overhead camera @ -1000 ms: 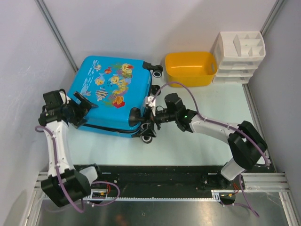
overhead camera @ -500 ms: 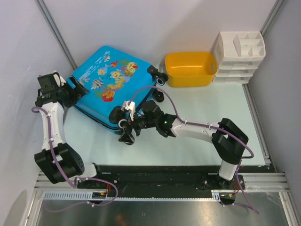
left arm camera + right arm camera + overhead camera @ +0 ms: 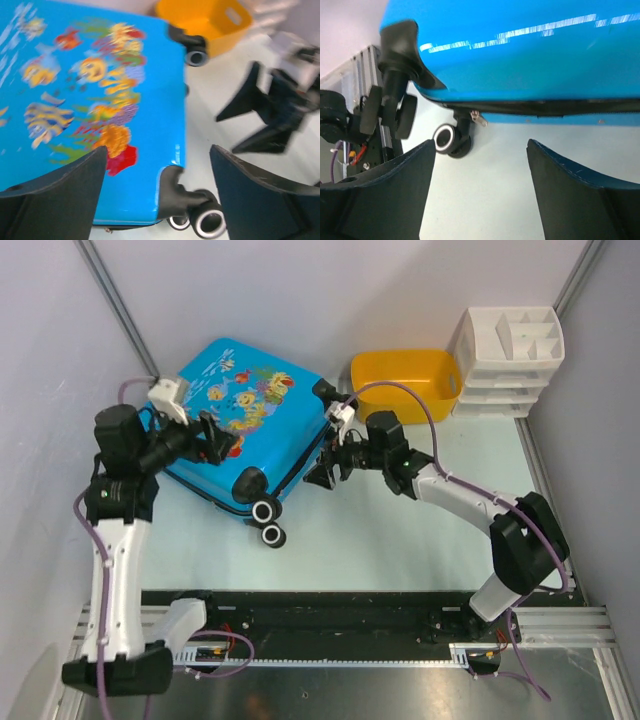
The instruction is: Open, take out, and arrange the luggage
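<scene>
Quick headcount from where I'm sitting:

- One suitcase, bright blue with cartoon fish on the shell.
- Three wheels on it that I can count from overhead: two right beside each other at the near corner, one at the far corner by the tub. Any others are hidden.
- One yellow tub.
- One white organiser stack; I count a divided tray on top and about three tiers below it.
- Two arms, both mine: left arm and right arm.
- Two grippers: left gripper and right gripper, two fingers each, so four in total.
</scene>
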Controlling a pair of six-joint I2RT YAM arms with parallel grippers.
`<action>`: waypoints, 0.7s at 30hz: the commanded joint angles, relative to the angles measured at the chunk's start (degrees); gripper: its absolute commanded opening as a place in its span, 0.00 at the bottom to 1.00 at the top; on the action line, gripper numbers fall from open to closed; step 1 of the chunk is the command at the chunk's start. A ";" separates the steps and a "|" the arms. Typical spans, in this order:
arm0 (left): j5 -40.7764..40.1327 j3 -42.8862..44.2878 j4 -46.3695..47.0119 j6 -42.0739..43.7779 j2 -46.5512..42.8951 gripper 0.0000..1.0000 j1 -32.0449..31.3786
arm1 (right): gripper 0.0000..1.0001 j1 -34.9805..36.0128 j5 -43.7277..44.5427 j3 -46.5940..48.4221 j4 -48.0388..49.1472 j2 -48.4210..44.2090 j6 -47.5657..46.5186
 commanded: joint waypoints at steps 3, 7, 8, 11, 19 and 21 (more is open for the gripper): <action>0.10 -4.24 -2.58 16.11 -1.58 0.74 -16.00 | 0.75 1.05 4.08 -10.44 11.51 -0.84 -2.65; -1.83 -5.92 -5.58 23.06 -0.35 0.57 -24.00 | 0.72 2.70 5.05 -22.92 38.61 -0.49 -3.89; -2.80 -6.18 -5.76 23.25 0.09 0.54 -24.45 | 0.71 3.67 6.44 -24.25 41.23 0.38 -5.19; -2.72 -6.62 -6.64 24.21 1.50 0.50 -25.34 | 0.73 7.88 12.14 -24.62 46.16 3.71 -6.00; -1.14 -6.71 -7.08 21.32 3.09 0.49 -25.34 | 0.66 12.65 17.10 -24.09 62.06 13.39 -10.13; 0.61 -7.24 -7.08 20.01 3.26 0.48 -25.34 | 0.64 12.74 17.18 -23.56 64.00 16.19 -10.22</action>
